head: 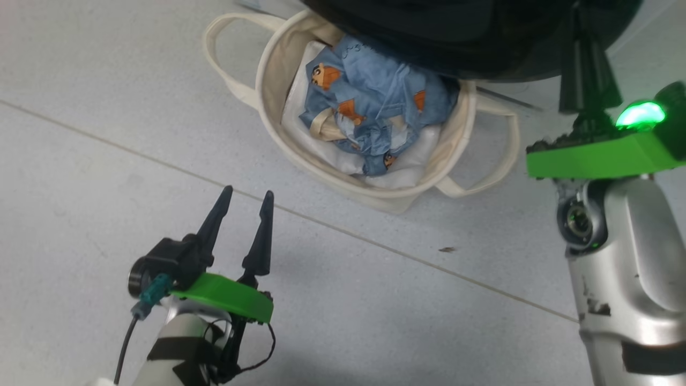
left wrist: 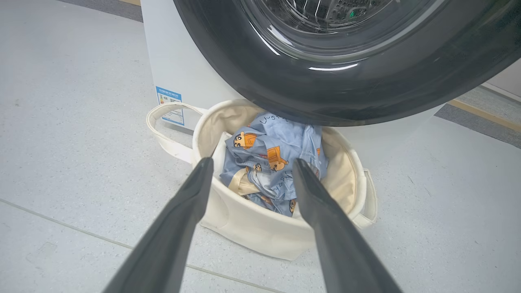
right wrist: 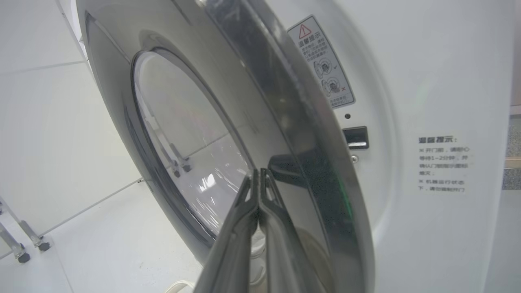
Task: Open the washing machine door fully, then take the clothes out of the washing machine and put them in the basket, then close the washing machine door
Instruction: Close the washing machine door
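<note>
The cream basket [head: 266,91] stands on the floor below the washing machine door [head: 455,37], and the light blue clothes [head: 375,107] with orange figures lie bunched inside it. My left gripper [head: 247,197] hovers open and empty in front of the basket [left wrist: 244,228], aimed at the clothes [left wrist: 272,150]. Shut, with nothing between the fingers, my right gripper [right wrist: 259,173] has its tips against the outer glossy face of the door [right wrist: 260,81]. The door stands ajar, close to the white washing machine [right wrist: 427,81]. The black rim [left wrist: 285,81] overhangs the basket.
A flat white sheet [head: 418,155] lines the basket under the clothes. The washer's blue label [left wrist: 171,106] sits low on its front. The door latch slot [right wrist: 356,137] shows on the washer front. Caster legs [right wrist: 20,248] stand on the floor to the left.
</note>
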